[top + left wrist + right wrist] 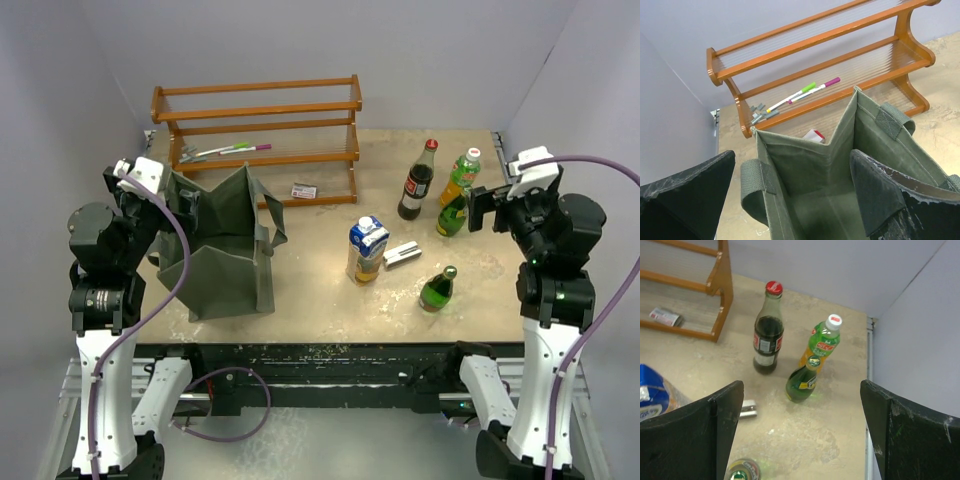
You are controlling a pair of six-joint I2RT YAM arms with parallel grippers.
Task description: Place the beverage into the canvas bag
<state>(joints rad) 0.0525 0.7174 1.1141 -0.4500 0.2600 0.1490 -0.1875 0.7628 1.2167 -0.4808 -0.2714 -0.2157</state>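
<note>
Upright open canvas bag (225, 265); most bottles (416, 185) close together

Bright, even light falls from overhead in all three views. On the table in front of the wooden rack (257, 135) shadows are short and soft-edged, and the rack's slats throw faint stripes beneath it. The canvas bag (225, 250), front-left of the rack, is dim inside. Front-right of the rack, the green glass bottle (437, 288) carries only small glints, with no strong glare. In the wrist views the left gripper (792, 160) and right gripper (801, 390) show fingers (685, 200) that are near-black and slightly soft. The right wrist view looks a little hazy overall.
</note>
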